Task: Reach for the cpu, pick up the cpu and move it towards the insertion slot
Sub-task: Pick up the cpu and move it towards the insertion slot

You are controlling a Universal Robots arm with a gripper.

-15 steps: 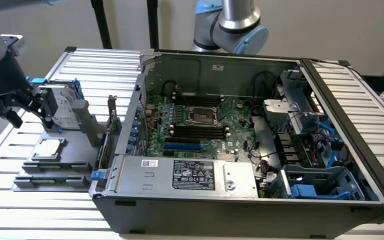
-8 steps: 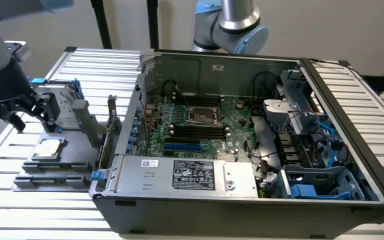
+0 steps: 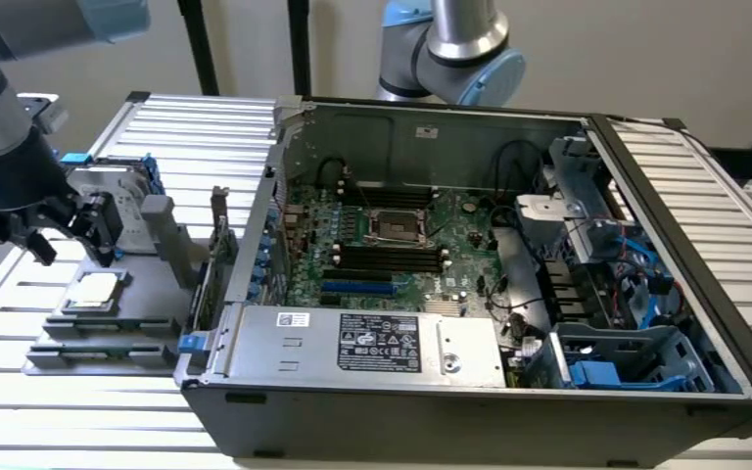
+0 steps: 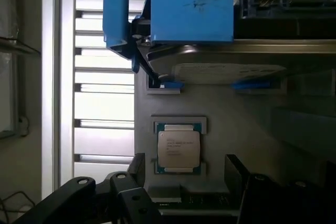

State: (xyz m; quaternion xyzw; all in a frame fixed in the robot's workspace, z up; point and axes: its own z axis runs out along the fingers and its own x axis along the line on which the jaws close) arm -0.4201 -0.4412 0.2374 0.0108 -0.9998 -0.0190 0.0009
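The cpu [image 3: 95, 291] is a small square chip with a silvery top, lying flat in a recess of the grey fixture [image 3: 141, 323] at the exterior view's left, outside the computer case. My black gripper [image 3: 73, 251] hangs just above and slightly behind it, open, with nothing between its fingers. In the wrist view the cpu [image 4: 178, 148] lies just ahead of the gap between the two dark fingers [image 4: 131, 195], which stand wide apart. The insertion slot [image 3: 396, 225], a square socket with a shiny frame, sits on the motherboard inside the case.
The open computer case [image 3: 481, 392] fills the exterior view's right, its wall [image 3: 226, 284] between fixture and motherboard. A silver hard drive [image 4: 226, 72] with blue brackets [image 4: 191, 11] stands on the fixture beyond the cpu. A second arm [image 3: 461, 49] rises behind the case.
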